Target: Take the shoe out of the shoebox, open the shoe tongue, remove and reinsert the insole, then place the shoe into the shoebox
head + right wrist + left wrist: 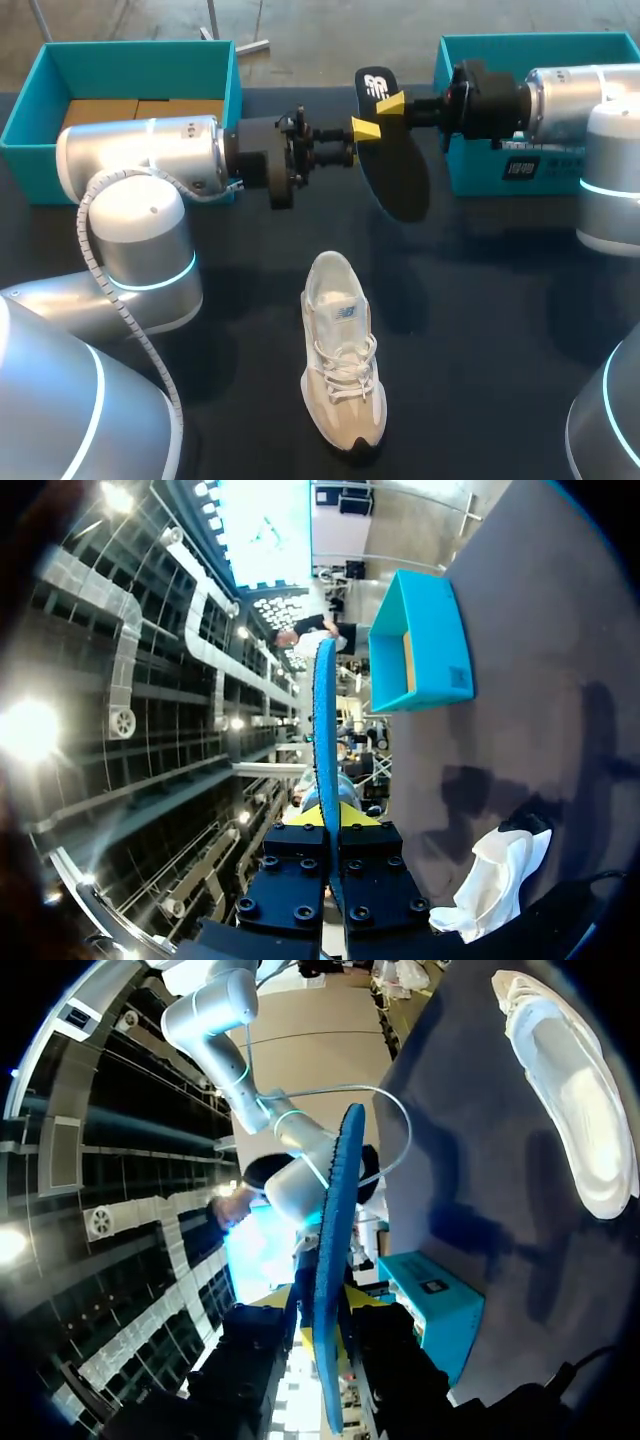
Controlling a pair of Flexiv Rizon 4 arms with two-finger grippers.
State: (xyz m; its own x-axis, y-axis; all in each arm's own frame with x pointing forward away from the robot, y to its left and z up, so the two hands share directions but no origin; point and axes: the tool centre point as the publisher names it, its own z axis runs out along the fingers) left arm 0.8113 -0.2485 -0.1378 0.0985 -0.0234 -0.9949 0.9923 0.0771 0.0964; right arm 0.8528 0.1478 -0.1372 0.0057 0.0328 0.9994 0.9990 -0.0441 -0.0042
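Note:
A dark insole (398, 175) hangs edge-up in the air over the far middle of the table, held from the right side only. My left gripper (366, 130) comes in from the left and is closing on the insole's near edge; in its wrist view the insole (340, 1190) stands between its fingers (328, 1305). My right gripper (390, 103) is shut on the insole's logo end, and the blue-edged insole (324, 720) rises from its jaws (328, 815). The beige-and-white shoe (342, 360) lies on the table below, apart from both grippers, toe toward the front edge.
An open teal shoebox (40, 100) stands at the back left behind my left arm. A second teal box (470, 170) stands at the back right, under my right arm. The dark tabletop (480, 330) surrounds the shoe.

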